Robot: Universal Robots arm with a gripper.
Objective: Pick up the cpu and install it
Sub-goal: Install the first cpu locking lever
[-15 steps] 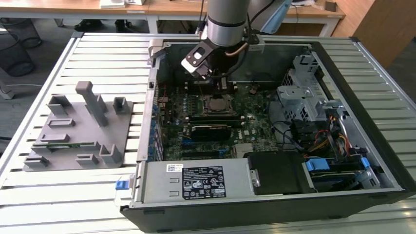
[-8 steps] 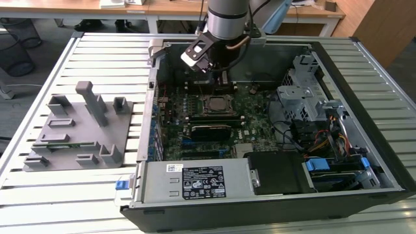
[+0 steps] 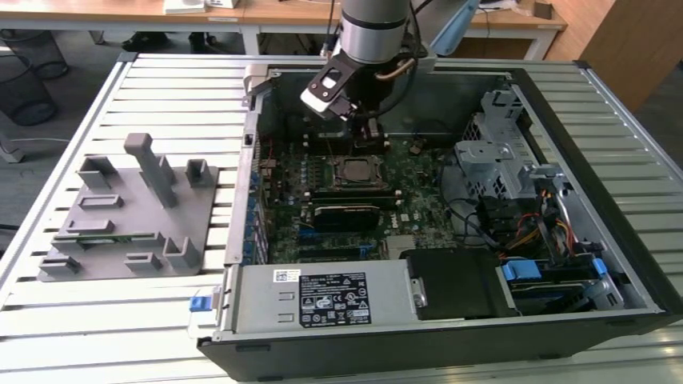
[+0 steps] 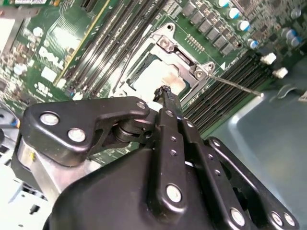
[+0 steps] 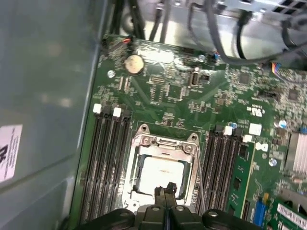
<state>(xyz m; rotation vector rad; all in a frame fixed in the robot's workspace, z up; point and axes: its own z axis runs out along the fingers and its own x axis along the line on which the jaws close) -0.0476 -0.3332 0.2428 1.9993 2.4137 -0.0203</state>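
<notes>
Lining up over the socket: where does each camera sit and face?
Exterior view: off the arm, high, looking down into the open case; arm and tool show.
First wrist view: on the wrist, looking down onto the cpu; shut tool tips show.
Second wrist view: on the wrist, slanted past the tool's linkage.
Both wrist views share cpu and tool.

Motherboard [image 5: 182, 96]: green, fine pale print. Cpu [image 5: 160, 175]: pale silvery-grey top. Memory slots [image 5: 108, 158]: black stripes, white end tabs. Gripper [image 4: 165, 91]: matte black, silver screw heads. Exterior view: tray [image 3: 128, 188] plain grey, 9 o'clock; table [image 3: 107, 320] white, slatted; case [image 3: 427, 352] black; clip [image 3: 198, 303] blue, 7 o'clock.
</notes>
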